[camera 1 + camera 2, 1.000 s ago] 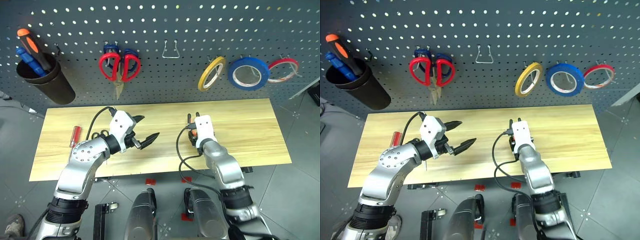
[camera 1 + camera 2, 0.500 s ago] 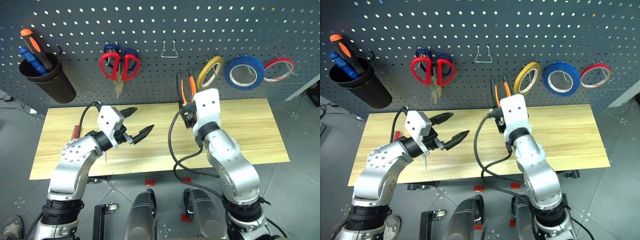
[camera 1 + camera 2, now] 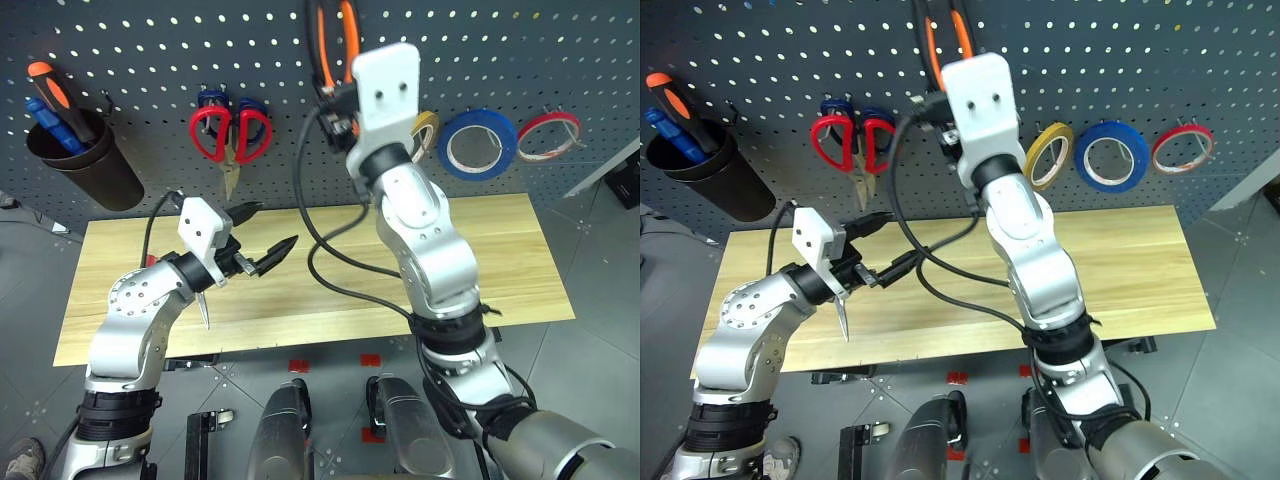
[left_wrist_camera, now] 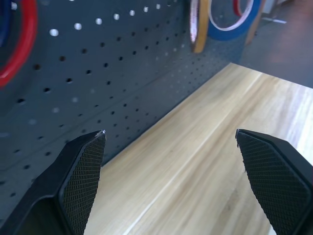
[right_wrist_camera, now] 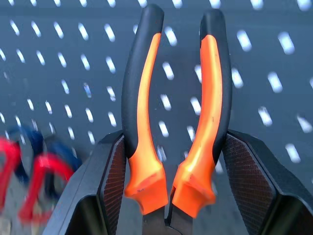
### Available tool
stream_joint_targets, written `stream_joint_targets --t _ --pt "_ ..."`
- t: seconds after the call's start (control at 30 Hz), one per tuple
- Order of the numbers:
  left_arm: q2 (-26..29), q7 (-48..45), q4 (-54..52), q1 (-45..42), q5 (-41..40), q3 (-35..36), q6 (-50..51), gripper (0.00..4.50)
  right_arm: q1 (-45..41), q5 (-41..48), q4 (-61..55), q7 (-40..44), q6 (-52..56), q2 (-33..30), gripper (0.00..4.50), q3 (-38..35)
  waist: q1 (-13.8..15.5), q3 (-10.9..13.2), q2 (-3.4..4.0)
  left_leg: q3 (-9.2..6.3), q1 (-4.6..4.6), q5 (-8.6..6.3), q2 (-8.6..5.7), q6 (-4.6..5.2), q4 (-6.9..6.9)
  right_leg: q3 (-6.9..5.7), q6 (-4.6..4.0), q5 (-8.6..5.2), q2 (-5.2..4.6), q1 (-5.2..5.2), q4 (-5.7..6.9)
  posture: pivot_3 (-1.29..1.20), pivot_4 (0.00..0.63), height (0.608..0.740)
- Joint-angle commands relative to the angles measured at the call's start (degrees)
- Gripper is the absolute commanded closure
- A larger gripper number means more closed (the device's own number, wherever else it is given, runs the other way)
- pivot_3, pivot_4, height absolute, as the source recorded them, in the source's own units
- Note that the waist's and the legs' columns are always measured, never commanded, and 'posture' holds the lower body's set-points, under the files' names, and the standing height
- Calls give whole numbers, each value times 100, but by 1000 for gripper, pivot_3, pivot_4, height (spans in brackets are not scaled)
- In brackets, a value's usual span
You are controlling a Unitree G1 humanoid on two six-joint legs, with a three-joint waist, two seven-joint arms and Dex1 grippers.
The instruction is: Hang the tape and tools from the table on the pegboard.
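My right gripper (image 3: 338,95) is raised in front of the dark pegboard (image 3: 150,40), shut on the pliers (image 3: 333,35). Their orange and black handles point up between its fingers (image 5: 115,181). The blue tape (image 3: 480,143) hangs on the pegboard to the right of that gripper. My left gripper (image 3: 265,238) hovers open and empty over the left part of the pale wood table (image 3: 500,260), its fingers (image 4: 80,166) spread wide. A thin pointed metal piece (image 3: 203,310) lies on the table under my left wrist; what it belongs to I cannot tell.
Red and blue scissors (image 3: 230,135) hang on the board's left part. A black cup (image 3: 80,165) with screwdrivers hangs at the far left. A yellow roll (image 3: 1048,155) and a thin red roll (image 3: 548,135) flank the blue tape. My right arm's cable (image 3: 330,270) loops over the table's middle.
My right gripper has lifted the pliers from the table high up in front of the pegboard, tilting upward. My left gripper has drifted slightly left and up, still open.
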Motion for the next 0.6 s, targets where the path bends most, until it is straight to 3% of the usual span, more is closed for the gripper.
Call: stream_joint_targets --t 0.03,0.27,0.6 --pt "24 138 -442 124 -222 213 133 0 -601 77 529 -94 -1042 221 1826 -119 5 -1 -1 0 0 0 0 0 0 -1 0 0 0 0 1 -12 307 740" --pt "-32 426 -675 33 -357 183 354 0 -1196 -150 2197 -253 -2893 -6 1826 -246 98 -2 -4 -1 0 0 0 0 2 -5 0 0 -1 0 7 30 310 740" --pt "-179 656 -765 -86 -410 1 469 0 -1231 -924 3611 -775 -4700 -544 1827 -96 153 -2 -5 0 0 1 1 -1 6 -7 0 0 -1 0 10 50 321 740"
